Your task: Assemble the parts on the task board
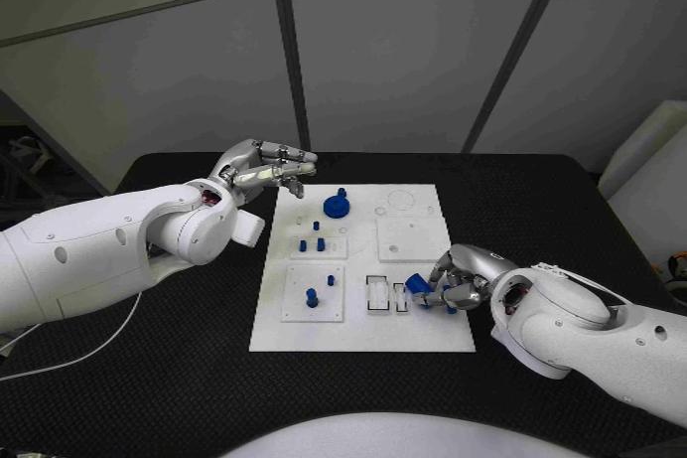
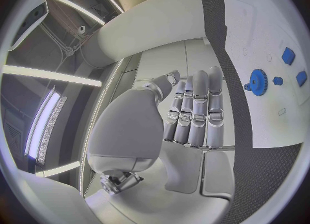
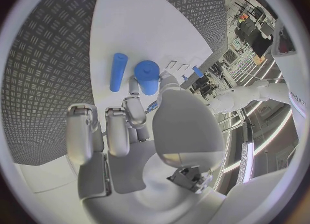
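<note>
I see no readable writing or brand on anything here. Going L to R in head view: my left hand (image 1: 266,169) hangs over the black table (image 1: 172,379) just off the far-left corner of the task board (image 1: 365,334), fingers lying straight & close side by side, nothing in it; the left wrist view shows those fingers (image 2: 194,110) packed together, empty. The board is a white rectangular plate mid-table w/ smaller raised white squares on it. Near its far edge stands a blue gear-like part (image 1: 337,205) w/ a knob on top; the same gear (image 2: 258,81) shows toothed in the left wrist view. Below it, small blue pegs (image 1: 320,244) stand upright in a square at the board's left side, and nearer the front-left corner two more pegs (image 1: 313,298) stand in another square. Toward the front-right there are two narrow white slotted blocks (image 1: 378,294). At the board's right edge my right hand (image 1: 456,279) is curled over a blue part (image 1: 417,282), fingers touching it. In the right wrist view, fingertips (image 3: 132,102) sit against a short blue cylinder (image 3: 148,76), w/ a thinner blue rod (image 3: 118,72) standing just beside it on the white plate. Looks to be still closing on the cylinder.
</note>
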`<move>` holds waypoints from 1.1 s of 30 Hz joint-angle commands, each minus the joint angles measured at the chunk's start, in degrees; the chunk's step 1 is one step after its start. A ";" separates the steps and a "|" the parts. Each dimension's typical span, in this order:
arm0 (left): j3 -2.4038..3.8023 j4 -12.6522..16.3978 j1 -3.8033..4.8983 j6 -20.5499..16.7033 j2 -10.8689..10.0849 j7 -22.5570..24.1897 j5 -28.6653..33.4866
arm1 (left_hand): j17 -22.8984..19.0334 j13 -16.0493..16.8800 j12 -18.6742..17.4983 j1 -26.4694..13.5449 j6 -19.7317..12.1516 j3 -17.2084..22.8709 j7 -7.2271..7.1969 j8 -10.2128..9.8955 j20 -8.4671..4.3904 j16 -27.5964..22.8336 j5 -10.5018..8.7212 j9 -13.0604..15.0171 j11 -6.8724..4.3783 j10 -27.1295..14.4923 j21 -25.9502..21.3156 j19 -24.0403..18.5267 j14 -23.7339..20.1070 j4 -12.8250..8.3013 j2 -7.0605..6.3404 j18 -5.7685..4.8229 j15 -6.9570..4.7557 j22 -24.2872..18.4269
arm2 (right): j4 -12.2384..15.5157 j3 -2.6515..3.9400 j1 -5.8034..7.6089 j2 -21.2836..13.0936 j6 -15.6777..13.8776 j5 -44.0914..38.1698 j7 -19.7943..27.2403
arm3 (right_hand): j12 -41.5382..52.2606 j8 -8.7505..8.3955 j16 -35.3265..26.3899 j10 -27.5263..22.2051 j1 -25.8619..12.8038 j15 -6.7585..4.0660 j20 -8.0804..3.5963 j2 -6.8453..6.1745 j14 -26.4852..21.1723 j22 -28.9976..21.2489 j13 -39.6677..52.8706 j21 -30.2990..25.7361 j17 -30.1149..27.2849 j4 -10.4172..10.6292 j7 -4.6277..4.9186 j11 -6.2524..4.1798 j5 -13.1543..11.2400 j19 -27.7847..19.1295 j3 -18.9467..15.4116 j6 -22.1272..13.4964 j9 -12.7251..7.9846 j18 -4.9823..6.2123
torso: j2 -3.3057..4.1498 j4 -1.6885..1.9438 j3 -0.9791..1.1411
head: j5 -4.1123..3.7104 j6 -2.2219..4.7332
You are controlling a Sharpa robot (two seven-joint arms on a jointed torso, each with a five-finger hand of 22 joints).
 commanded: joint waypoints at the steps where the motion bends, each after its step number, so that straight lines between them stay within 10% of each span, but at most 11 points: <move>1: 0.04 0.19 0.08 0.68 -0.08 0.10 0.25 | -0.07 0.06 0.29 0.19 -0.24 -0.27 0.10 -0.12 0.04 -0.31 0.06 0.02 0.12 -0.33 -0.27 -0.37 -0.35 0.09 0.54 -0.96 -0.16 -0.06 | -0.22 -0.32 -0.40 0.26 2.18 -0.72 -1.83 | 0.47 0.40 0.13 0.28 0.40 0.19 0.21 0.63 4.13 11.58 0.28 0.11 6.66 -0.01 -0.32 -0.19 -0.12 2.83 -0.49 0.14 0.28 -0.63 | -0.01 0.01 0.00 | 0.08 -0.11; 24: 0.03 0.14 0.07 0.72 -0.15 0.09 0.25 | -0.07 0.06 0.29 0.19 -0.24 -0.27 0.10 -0.12 0.04 -0.31 0.06 0.02 0.12 -0.33 -0.27 -0.37 -0.35 0.09 0.54 -0.96 -0.16 -0.06 | 5.26 -0.26 -0.49 -2.25 -13.41 0.86 0.19 | 4.52 3.67 1.15 4.20 4.89 -1.58 -1.46 5.17 4.61 13.93 5.63 2.12 8.86 -0.02 -2.59 -2.27 10.51 5.05 -0.42 3.25 5.24 -1.37 | -0.06 0.00 -0.02 | 0.00 0.31; 33: 0.03 0.14 0.07 0.75 -0.07 0.08 0.25 | -0.07 0.06 0.29 0.19 -0.24 -0.27 0.10 -0.12 0.04 -0.31 0.06 0.02 0.12 -0.33 -0.27 -0.37 -0.35 0.09 0.54 -0.96 -0.16 -0.06 | 6.06 -0.21 -0.43 -0.88 -11.51 2.25 1.02 | 4.43 3.59 1.19 4.28 3.85 -1.62 -1.54 5.35 4.63 14.02 5.75 2.20 8.96 0.12 -2.59 -2.29 11.16 5.13 -0.98 3.22 5.76 -1.40 | -0.03 0.00 -0.04 | 0.13 0.37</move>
